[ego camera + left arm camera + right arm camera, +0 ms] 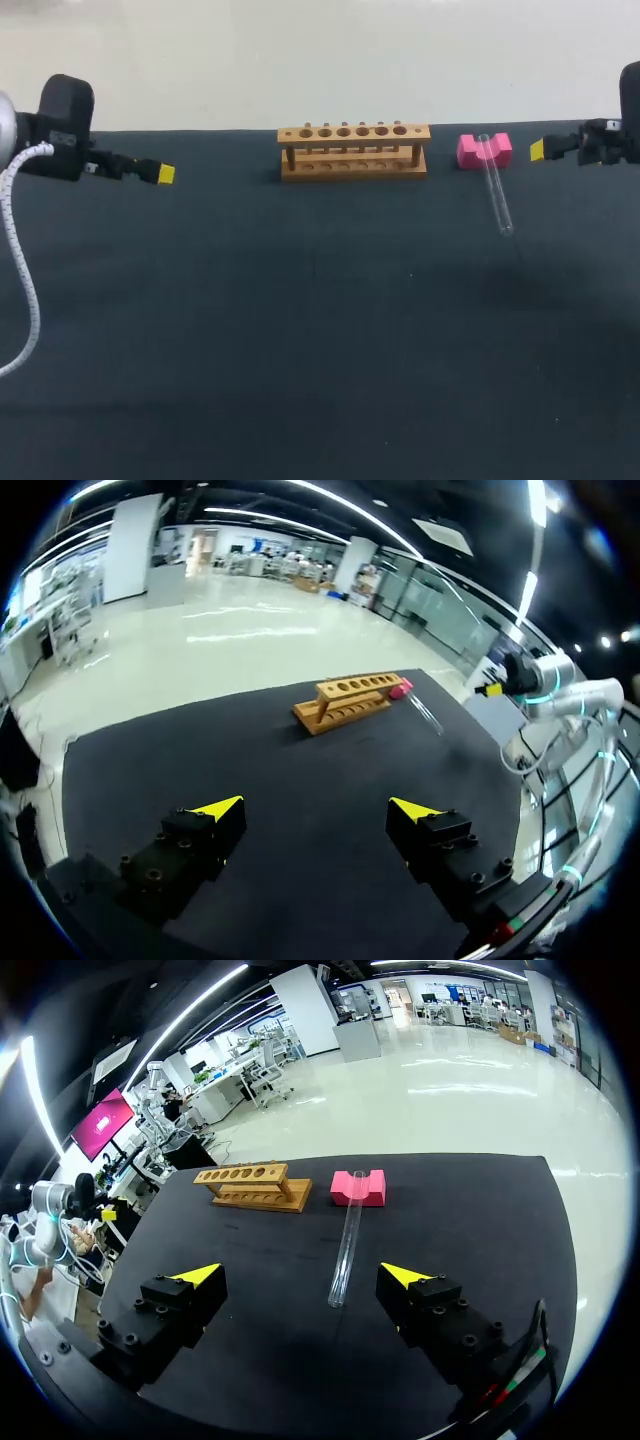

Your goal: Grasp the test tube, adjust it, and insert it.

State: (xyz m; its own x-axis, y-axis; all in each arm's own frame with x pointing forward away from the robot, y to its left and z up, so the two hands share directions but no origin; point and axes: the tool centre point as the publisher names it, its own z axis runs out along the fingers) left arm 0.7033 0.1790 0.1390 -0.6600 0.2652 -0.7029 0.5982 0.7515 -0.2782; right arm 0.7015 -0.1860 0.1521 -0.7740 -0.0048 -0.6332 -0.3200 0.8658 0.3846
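Observation:
A clear glass test tube [497, 195] lies with its far end resting on a pink notched block [484, 150] and its near end on the black table. The wooden rack [354, 150] with a row of holes stands at the back middle. In the right wrist view the test tube [346, 1248] lies ahead of my right gripper [300, 1275], which is open and empty; the pink block [358, 1187] and rack [253, 1186] lie beyond. My left gripper [315, 807] is open and empty at the far left, well away from the rack [350, 699].
The black table [300, 340] stretches wide in front of the rack with nothing else on it. My left arm's white cable [20, 270] hangs at the left edge. My right gripper [540, 150] hovers just right of the pink block.

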